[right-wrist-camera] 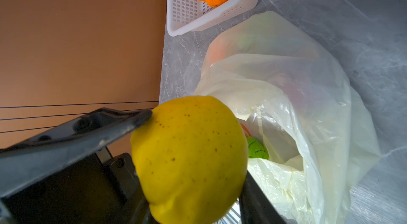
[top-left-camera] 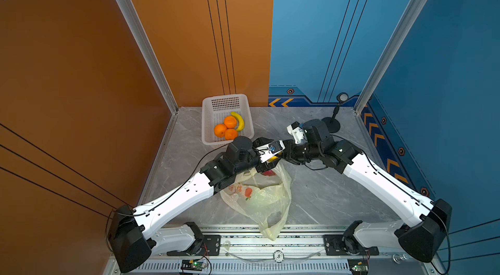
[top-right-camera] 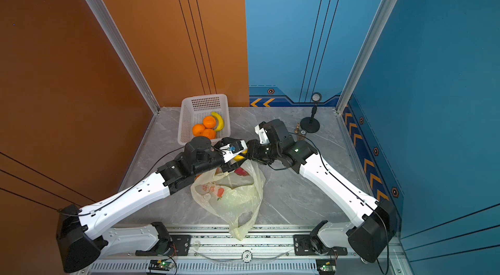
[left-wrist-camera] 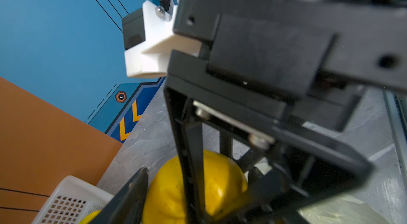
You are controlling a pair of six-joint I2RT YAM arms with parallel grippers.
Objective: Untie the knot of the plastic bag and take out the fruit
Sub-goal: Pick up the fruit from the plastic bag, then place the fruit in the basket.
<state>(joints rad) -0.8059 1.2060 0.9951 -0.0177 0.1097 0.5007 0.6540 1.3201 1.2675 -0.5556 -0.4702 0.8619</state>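
Right hand (right-wrist-camera: 198, 148) is pinching the yellow fruit (right-wrist-camera: 189, 167): one finger (right-wrist-camera: 123, 121) is pressing on its side and the opposite one is bearing on it from the other side. Left hand (top-left-camera: 270, 164) is sitting right up against it over the far end of the plastic bag (top-left-camera: 259, 198). In the left wrist view one of its fingers (left-wrist-camera: 132, 192) is lying along the fruit's edge, but the other side is blurring out behind the right hand, so I can't tell whether it's gripping or spread. Both hands are meeting above the tabletop (top-left-camera: 324, 192), between bag and basket (top-left-camera: 224, 102). Bag is lying slumped on the tabletop with its mouth gaping, and a loose handle strip (top-left-camera: 270, 230) is hanging over the front rail (top-left-camera: 297, 229). A green fruit (right-wrist-camera: 256, 148) is showing inside the mouth, and a pink-red piece (top-left-camera: 269, 173) is showing at the bag's far end in both top views. Three oranges (top-left-camera: 230, 121) and a banana (top-left-camera: 239, 121) are sitting in the basket at the back left.
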